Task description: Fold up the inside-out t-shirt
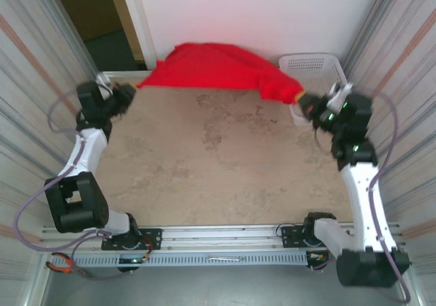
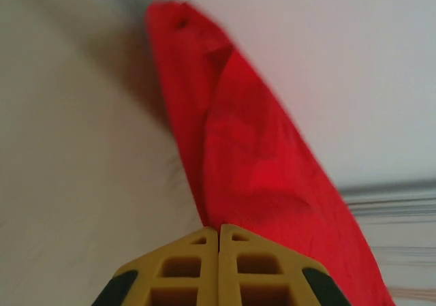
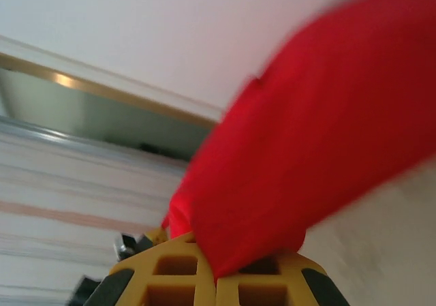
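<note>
At opposite ends, left fingers (image 2: 182,268) and right fingers (image 3: 167,282) clamp the t-shirt (image 1: 218,67).

Even soft light, blurred wrist views

Two arms stretched wide, one at each end of the inside-out t-shirt (image 1: 218,67). The left arm (image 1: 85,149) rises from its base, elbow bent outward, its left pincer (image 1: 129,91) clamped on the shirt's left end, yellow jaws pressed flat together. The right arm (image 1: 361,183) mirrors it, wrist turned inward; the right pincer (image 1: 303,100) appears closed on the shirt's right end, cloth draping its fingertips.
</note>
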Controlling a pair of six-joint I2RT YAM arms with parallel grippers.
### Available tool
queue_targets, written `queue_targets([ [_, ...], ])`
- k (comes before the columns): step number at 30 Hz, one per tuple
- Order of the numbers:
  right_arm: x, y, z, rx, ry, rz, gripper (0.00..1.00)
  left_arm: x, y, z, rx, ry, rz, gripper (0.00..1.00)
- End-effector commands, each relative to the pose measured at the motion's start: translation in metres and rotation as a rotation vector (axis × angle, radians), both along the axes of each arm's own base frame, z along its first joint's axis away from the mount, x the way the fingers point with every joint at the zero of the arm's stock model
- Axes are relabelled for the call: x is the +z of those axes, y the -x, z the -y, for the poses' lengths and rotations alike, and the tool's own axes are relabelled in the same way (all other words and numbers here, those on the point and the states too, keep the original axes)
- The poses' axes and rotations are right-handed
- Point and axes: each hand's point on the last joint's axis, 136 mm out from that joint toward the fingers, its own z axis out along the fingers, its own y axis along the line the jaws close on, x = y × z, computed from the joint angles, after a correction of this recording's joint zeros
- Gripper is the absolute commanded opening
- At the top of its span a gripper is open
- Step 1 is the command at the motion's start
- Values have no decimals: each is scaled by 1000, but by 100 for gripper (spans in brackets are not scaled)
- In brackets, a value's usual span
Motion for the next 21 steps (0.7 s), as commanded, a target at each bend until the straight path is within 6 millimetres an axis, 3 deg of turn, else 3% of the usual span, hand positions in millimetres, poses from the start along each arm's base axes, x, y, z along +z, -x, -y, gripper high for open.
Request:
queue_targets([
  [1,-58,48,11,-59,110,-88,0,-13,37,2,-10,-79,-5,0],
  [5,-131,107,23,-104,150,-267,0,-64,82,3,1,-126,-171,0],
  [8,-163,136,28,-124,125,-353,0,-88,109,5,6,-149,-250,0],
  [11,-178,153,32,-143,109,-400,0,-99,131,5,3,-175,-305,0],
  [16,-182,164,34,-135,130,-440,0,-107,155,7,6,-201,-336,0],
  [19,-175,163,36,-142,138,-436,36,-112,168,10,3,-191,-349,2],
  [21,-163,162,39,-155,153,-416,52,-107,171,10,8,-191,-327,21],
])
